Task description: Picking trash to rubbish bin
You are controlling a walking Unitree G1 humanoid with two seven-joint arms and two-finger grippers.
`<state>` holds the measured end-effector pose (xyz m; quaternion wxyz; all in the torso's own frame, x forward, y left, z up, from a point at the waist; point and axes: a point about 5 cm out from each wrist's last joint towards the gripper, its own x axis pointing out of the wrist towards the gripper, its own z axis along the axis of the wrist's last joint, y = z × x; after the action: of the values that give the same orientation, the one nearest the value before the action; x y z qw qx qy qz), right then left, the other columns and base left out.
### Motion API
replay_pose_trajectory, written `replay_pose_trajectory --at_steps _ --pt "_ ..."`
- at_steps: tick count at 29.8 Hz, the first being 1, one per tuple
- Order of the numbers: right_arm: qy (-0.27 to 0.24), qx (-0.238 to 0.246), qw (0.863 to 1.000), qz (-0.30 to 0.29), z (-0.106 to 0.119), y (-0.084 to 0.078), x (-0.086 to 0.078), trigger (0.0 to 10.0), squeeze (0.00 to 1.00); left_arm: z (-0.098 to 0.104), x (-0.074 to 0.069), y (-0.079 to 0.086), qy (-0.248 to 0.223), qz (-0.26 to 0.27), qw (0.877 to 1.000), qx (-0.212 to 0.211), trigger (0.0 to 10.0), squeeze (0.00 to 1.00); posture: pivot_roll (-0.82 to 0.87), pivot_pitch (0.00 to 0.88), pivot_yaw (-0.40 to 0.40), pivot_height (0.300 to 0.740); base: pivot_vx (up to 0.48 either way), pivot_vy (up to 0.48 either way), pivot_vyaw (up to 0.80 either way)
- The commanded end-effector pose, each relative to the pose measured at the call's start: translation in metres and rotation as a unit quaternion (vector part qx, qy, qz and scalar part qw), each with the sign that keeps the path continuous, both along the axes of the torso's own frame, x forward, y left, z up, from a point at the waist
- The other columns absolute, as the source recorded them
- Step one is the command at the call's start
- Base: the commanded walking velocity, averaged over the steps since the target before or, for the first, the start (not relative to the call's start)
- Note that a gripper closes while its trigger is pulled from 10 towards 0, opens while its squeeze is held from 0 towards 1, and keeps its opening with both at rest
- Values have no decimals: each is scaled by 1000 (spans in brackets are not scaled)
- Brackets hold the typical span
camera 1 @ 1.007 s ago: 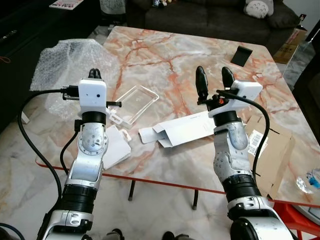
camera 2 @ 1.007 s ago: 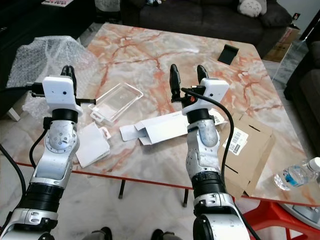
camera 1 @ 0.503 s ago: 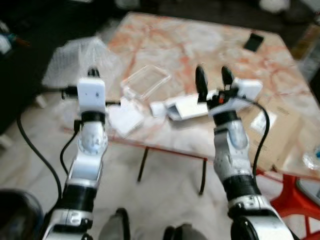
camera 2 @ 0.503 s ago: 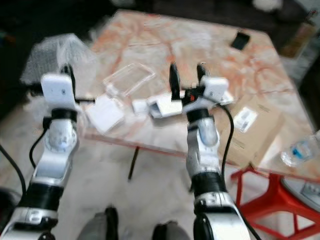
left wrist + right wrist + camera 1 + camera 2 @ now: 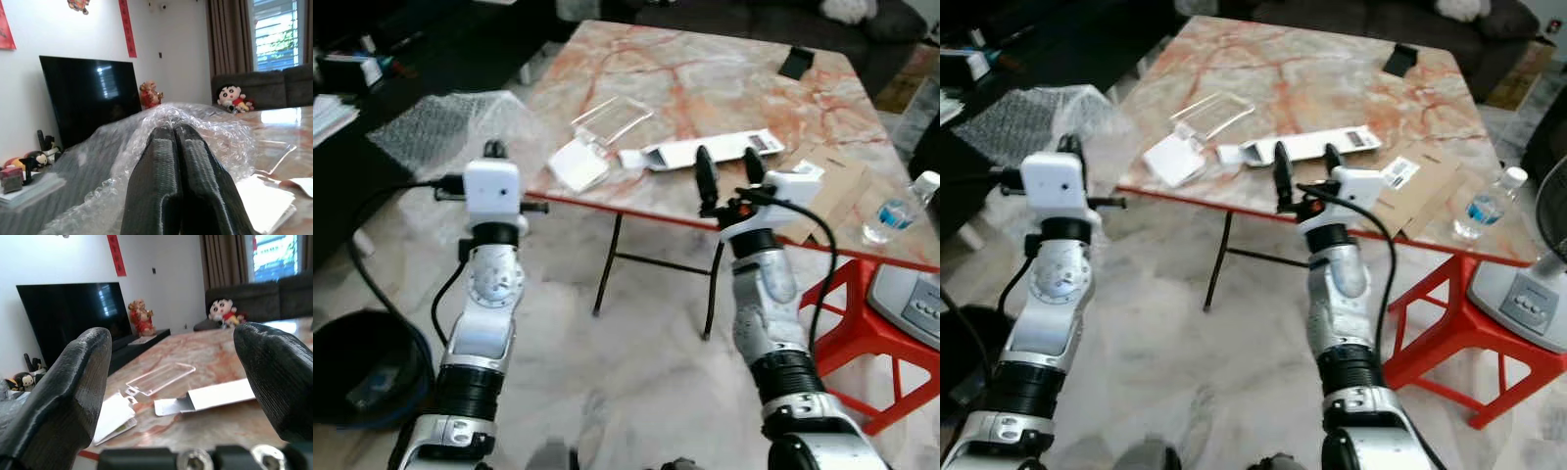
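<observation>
White carton probably beyond right gripper.

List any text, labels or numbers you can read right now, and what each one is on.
No text is legible.
Long white box: dark label patch at one end, too small to read.
Flattened cardboard: white barcode sticker, unreadable.
Water bottle: blue label, blurred.
Red wall banners: dark marks, not readable.
Grey appliance: row of buttons, no readable markings.
</observation>
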<state>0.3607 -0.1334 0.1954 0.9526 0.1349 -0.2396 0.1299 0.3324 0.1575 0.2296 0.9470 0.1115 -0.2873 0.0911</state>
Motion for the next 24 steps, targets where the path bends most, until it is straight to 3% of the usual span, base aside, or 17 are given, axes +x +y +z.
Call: replay_pose_trajectory --at_steps 1,13,15,18,21,24 --pt "-9 -1 1000 -1 5 -1 0 10000 0 8 0 -4 -12 -5 1000 5 10000 0 44 148 -108 740 -296 0 0" --pt "21 -11 1000 -16 -8 -14 1 10000 0 -12 1 -3 25 -11 1000 1 10000 0 36 154 -113 740 -45 0 0" --pt "59 -19 998 -21 -21 -19 3 10000 0 -26 2 -4 53 -21 998 -5 10000 0 36 154 -113 740 0 0 0" --pt "161 -47 986 -23 -66 -31 -1 10000 0 -77 5 -13 165 -62 984 -5 10000 0 40 155 -118 740 0 0 0" --pt "222 -66 972 -31 -94 -40 -8 10000 0 -99 1 -15 198 -71 978 4 10000 0 36 159 -120 740 0 0 0" --pt "322 -78 942 -63 -136 -62 -28 10000 0 -157 -13 -7 309 -63 949 -20 10000 0 30 160 -123 740 0 0 0"
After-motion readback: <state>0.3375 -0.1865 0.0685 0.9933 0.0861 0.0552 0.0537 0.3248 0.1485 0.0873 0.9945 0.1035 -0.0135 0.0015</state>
